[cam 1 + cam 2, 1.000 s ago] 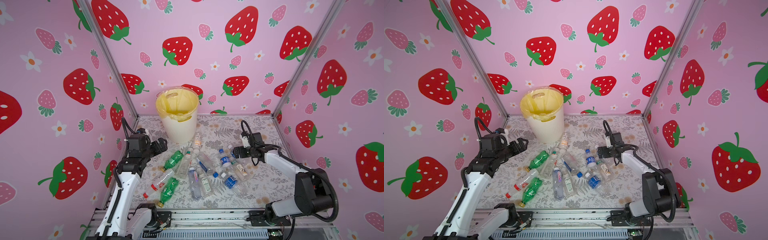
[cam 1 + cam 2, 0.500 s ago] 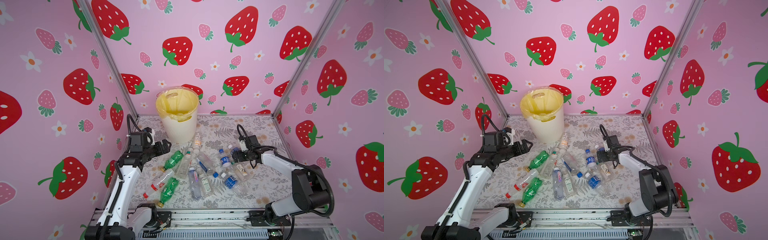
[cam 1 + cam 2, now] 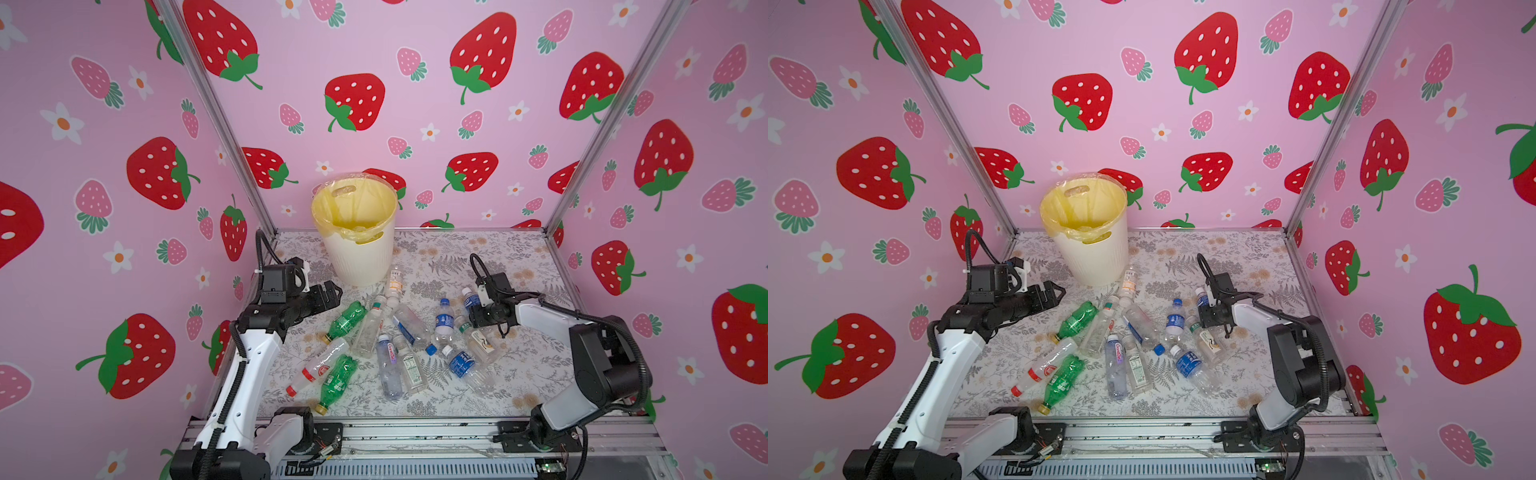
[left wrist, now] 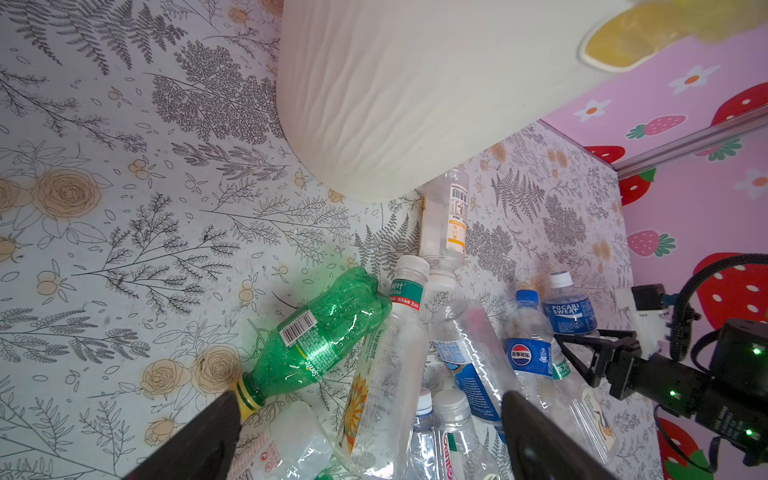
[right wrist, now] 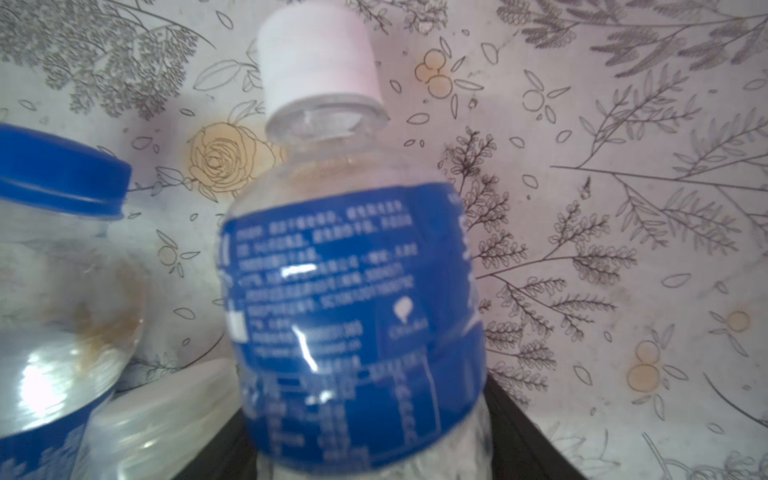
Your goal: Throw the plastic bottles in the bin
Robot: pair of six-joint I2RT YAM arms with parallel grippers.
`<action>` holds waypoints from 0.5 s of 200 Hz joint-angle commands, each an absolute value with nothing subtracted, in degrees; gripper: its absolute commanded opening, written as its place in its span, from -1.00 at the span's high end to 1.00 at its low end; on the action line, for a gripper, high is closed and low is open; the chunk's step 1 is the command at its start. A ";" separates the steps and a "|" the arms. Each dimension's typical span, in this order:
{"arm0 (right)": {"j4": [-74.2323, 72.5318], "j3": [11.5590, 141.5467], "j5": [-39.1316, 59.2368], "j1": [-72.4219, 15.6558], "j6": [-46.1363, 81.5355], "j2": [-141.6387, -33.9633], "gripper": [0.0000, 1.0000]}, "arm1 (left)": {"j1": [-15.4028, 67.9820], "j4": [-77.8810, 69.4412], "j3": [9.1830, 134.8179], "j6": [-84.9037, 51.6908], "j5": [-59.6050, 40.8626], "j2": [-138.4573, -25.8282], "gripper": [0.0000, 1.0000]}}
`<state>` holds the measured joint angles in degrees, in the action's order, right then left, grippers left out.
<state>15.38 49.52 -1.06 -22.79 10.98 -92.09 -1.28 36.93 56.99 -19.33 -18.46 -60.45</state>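
Looking at the right fingers (image 5: 523, 449) first, what have they got?

They are clamped on a white-capped bottle (image 5: 353, 291) with a blue label, one dark finger pressed against each side of its lower body. In both top views it sits at the right edge of the heap, cap pointing toward the back wall.

Is it off the bench (image 3: 519, 374)?

I cannot tell. It is low, with a blue-capped bottle (image 3: 444, 320) just beside it.

And the left fingers (image 4: 208, 444)?

Spread wide, gripping nothing. They hang above the bench between the bin (image 3: 361, 257) and a green bottle (image 4: 320, 332), whose yellow cap lies close to one fingertip in the left wrist view.

Where does the bin stand?

Upright at the back of the bench, left of the middle. It is cream-white and ribbed, with a yellowish bag folded over its rim. An orange-labelled bottle (image 3: 395, 282) lies right by its base.

And the other plastic bottles (image 3: 388, 365)?

On the bench, in a loose heap in front of the bin, between the two arms, many of them touching. A second green bottle (image 3: 338, 380) and a red-labelled bottle (image 3: 318, 368) lie side by side at the near left of the heap.
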 commanded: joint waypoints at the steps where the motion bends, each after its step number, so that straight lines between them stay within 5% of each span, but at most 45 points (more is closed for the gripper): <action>1: 15.31 51.02 -2.00 -23.03 10.55 -93.08 -0.21 | -2.09 37.59 58.82 -19.61 -18.45 -60.42 -0.98; 100: 14.46 60.18 0.49 -23.42 12.60 -82.58 0.04 | -4.21 36.01 57.46 -21.20 -19.67 -61.26 -0.98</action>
